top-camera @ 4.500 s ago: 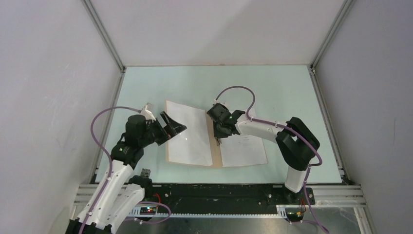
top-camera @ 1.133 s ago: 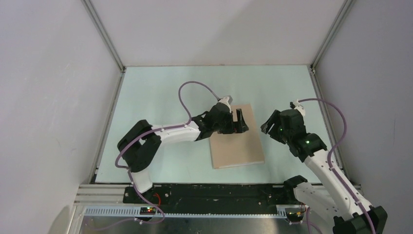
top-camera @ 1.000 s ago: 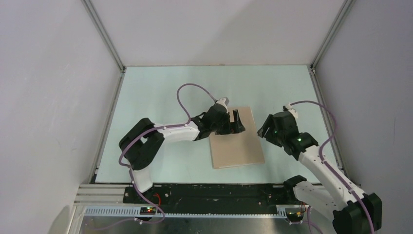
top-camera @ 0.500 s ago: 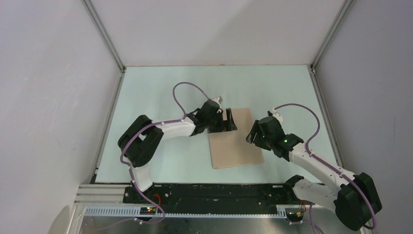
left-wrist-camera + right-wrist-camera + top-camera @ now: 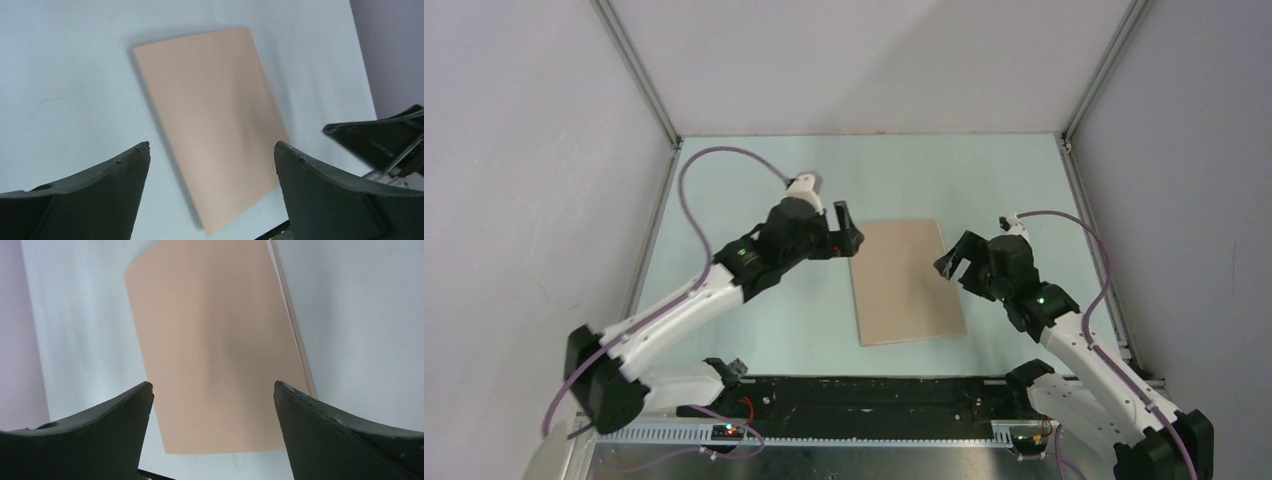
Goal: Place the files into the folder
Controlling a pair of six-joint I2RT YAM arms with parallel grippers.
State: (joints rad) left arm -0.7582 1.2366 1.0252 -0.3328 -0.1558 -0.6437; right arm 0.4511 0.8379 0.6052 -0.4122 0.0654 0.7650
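The folder [image 5: 906, 283] lies shut and flat on the bench [image 5: 754, 180]. It is a plain tan-brown cardboard rectangle with a matte, unmarked cover and crisp square corners, and its long sides run slightly askew to the bench's edges. It sits between the two tools: the left tool [image 5: 846, 228] hangs by its far left corner, and the right tool [image 5: 955, 257] hangs at the far stretch of its right long edge. The left tool is spread wide with nothing in it. In its own wrist view its fingers [image 5: 85, 200], dark, smooth and wedge-shaped with tapering tips, frame the folder, which lies below and ahead of them and apart from both. The right tool is likewise spread wide and empty. The cover fills the gap between its two dark wedges from below, and neither tip touches the cardboard. Along the folder edge nearest the right-hand finger in that tool's wrist view, a hairline of white shows between the upper cover and a narrow strip of the lower one. This is the files [image 5: 287, 310], tucked inside with only their thin edge visible; whether one sheet or two shows there is too fine to tell. The bench is a pale mint-green sheet, smooth and dull, with a soft shadow along the folder's left side.
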